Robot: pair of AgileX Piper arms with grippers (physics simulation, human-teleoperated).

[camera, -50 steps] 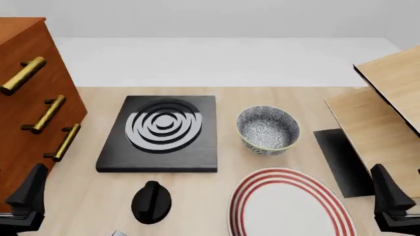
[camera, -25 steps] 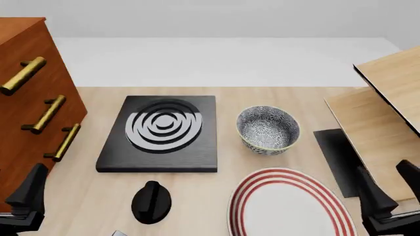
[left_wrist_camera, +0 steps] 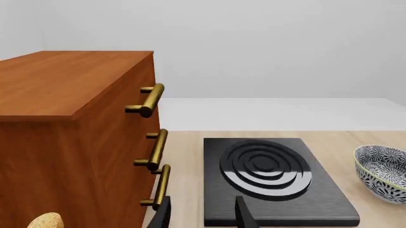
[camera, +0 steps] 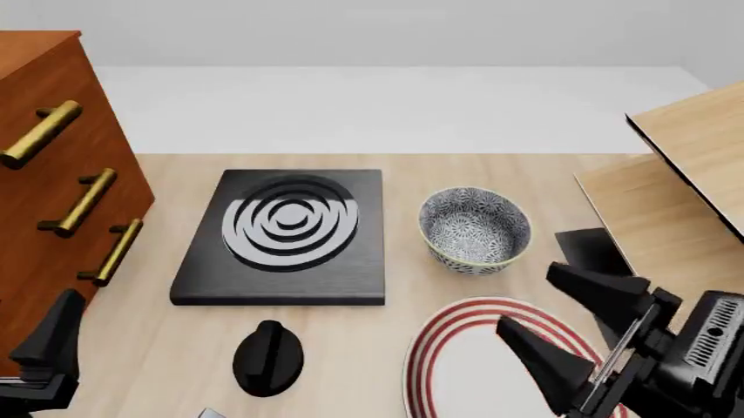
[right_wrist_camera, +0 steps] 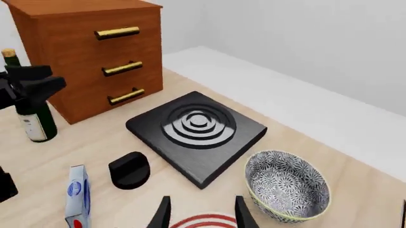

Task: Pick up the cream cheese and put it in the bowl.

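The cream cheese is a pale flat box with a blue oval label. It lies on the table near the black knob and shows clearly only in the right wrist view. In the front view just a pale corner shows at the bottom edge. The speckled bowl stands empty right of the black burner block, and also shows in the right wrist view and left wrist view. My right gripper is open and empty, over the red-ringed plate just in front of the bowl. My left gripper is open and empty, low at the front left by the cabinet.
A black burner block sits mid-table with a black knob in front of it. A red-ringed plate lies front right. A wooden drawer cabinet stands left, wooden boards right. A wine bottle stands front left.
My right gripper has swung in from the right edge, leftward over the plate toward the bowl, and now shows both fingers spread. The left arm has not moved.
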